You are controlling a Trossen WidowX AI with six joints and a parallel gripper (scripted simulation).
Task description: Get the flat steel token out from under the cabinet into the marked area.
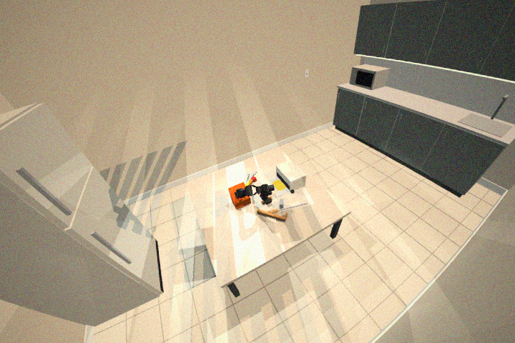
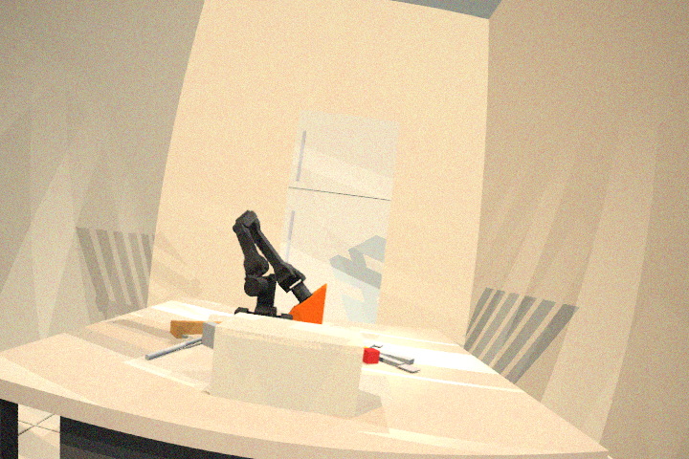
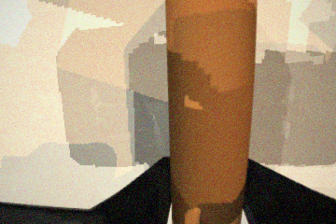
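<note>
The black two-finger claw (image 1: 267,200) (image 3: 203,165) was pinching an orange-brown cylindrical bar (image 3: 210,112). The white box-shaped cabinet (image 1: 291,176) (image 2: 285,365) stood near the claw, apart from it.

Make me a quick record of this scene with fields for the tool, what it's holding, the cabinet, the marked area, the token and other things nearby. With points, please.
tool: closed (image 1: 267,199) (image 3: 209,160)
held: orange-brown bar (image 3: 212,117)
cabinet: white box (image 1: 293,176) (image 2: 285,365), on the table (image 1: 246,264) (image 2: 112,373)
marked area: yellow patch (image 1: 280,185) before the cabinet
token: cannot be made out
nearby: red block (image 1: 254,179) (image 2: 370,355); wooden piece (image 1: 271,214) (image 2: 186,328); orange wedge-shaped block (image 1: 233,189) (image 2: 314,307)
</note>
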